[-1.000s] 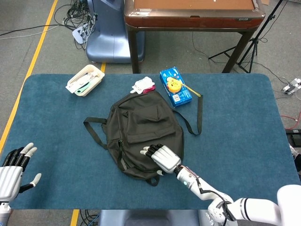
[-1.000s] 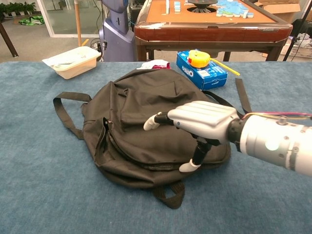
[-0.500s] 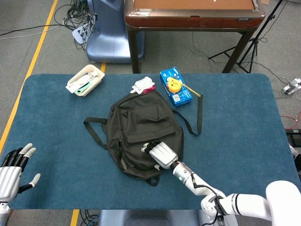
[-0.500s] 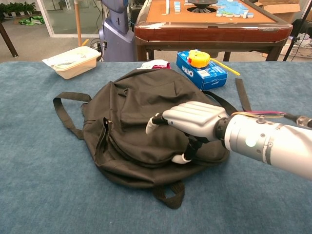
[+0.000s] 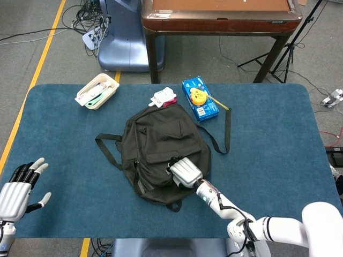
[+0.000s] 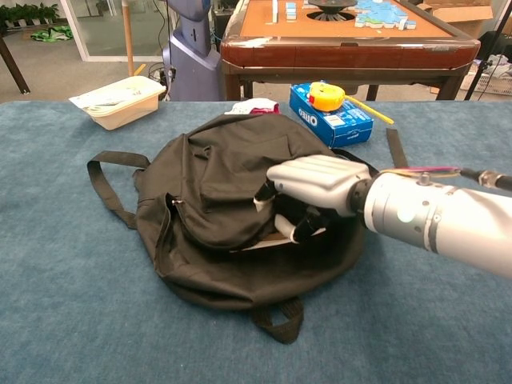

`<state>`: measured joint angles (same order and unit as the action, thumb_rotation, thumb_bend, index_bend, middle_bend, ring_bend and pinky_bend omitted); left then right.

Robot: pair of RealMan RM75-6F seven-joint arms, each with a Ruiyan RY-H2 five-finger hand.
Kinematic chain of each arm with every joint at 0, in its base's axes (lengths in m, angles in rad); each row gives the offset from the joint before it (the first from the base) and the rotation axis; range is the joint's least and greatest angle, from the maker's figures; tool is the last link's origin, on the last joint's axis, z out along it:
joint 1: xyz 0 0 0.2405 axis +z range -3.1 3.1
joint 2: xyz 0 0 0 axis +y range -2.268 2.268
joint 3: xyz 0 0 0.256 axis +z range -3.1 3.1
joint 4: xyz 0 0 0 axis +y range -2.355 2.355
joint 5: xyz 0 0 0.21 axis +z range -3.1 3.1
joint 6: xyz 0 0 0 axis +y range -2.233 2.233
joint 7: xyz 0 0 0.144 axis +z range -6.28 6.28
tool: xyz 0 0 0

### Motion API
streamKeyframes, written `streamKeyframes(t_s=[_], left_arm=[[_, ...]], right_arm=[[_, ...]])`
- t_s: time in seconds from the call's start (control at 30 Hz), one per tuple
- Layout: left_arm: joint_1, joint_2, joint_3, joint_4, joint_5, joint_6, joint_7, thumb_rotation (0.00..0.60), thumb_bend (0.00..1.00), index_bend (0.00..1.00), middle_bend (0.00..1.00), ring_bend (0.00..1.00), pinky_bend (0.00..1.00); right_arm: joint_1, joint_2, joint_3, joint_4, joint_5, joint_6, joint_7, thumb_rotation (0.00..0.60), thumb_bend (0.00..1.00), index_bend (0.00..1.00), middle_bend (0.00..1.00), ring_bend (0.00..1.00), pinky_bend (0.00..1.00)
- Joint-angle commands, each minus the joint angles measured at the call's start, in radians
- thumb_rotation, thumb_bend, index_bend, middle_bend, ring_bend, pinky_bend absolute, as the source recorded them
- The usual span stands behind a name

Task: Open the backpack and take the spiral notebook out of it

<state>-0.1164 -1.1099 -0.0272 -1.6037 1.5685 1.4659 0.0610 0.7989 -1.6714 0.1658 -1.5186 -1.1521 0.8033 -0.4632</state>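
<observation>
Up comes the flap — since a moment ago the right hand (image 6: 308, 188) has curled its fingers under the front panel of the backpack (image 6: 216, 200) and pulled it back, where before it only lay flat on the fabric. Its fingers now grip the edge of the dark fabric, and in the chest view a pale strip shows in the gap beneath them; whether that is the spiral notebook I cannot tell, as it lies hidden inside the bag. The backpack lies flat mid-table on the blue table (image 5: 278, 160), straps trailing left and right. Down at the near left corner the left hand (image 5: 19, 187) hovers with fingers spread, holding nothing — it has barely moved. Behind the bag sit a blue box (image 5: 199, 99) and a white tray (image 5: 97, 91).
</observation>
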Motion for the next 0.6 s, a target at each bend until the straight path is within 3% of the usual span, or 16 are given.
streamKeyframes(t_s=[0.03, 0.2, 0.4, 0.6], left_arm=[[-0.037, 0.004, -0.013, 0.01, 0.021, -0.029, -0.035, 0.6, 0.25, 0.16, 0.09, 0.09, 0.07], [-0.118, 0.004, -0.032, 0.02, 0.097, -0.064, -0.14, 0.6, 0.25, 0.23, 0.13, 0.14, 0.08], [-0.237, -0.011, -0.034, 0.033, 0.227, -0.097, -0.309, 0.6, 0.25, 0.38, 0.38, 0.34, 0.27], [-0.368, -0.055, -0.025, 0.058, 0.35, -0.143, -0.424, 0.6, 0.25, 0.44, 0.45, 0.41, 0.37]], right_arm=[[0.008, 0.011, 0.028, -0.004, -0.004, 0.019, 0.033, 0.6, 0.72, 0.68, 0.47, 0.23, 0.28], [0.027, 0.022, 0.084, -0.011, 0.024, 0.053, 0.054, 0.6, 0.72, 0.69, 0.47, 0.24, 0.28], [0.044, 0.007, 0.148, -0.008, 0.084, 0.122, 0.051, 0.6, 0.72, 0.7, 0.48, 0.24, 0.28], [0.06, -0.024, 0.191, 0.007, 0.147, 0.175, 0.043, 0.6, 0.72, 0.7, 0.48, 0.24, 0.28]])
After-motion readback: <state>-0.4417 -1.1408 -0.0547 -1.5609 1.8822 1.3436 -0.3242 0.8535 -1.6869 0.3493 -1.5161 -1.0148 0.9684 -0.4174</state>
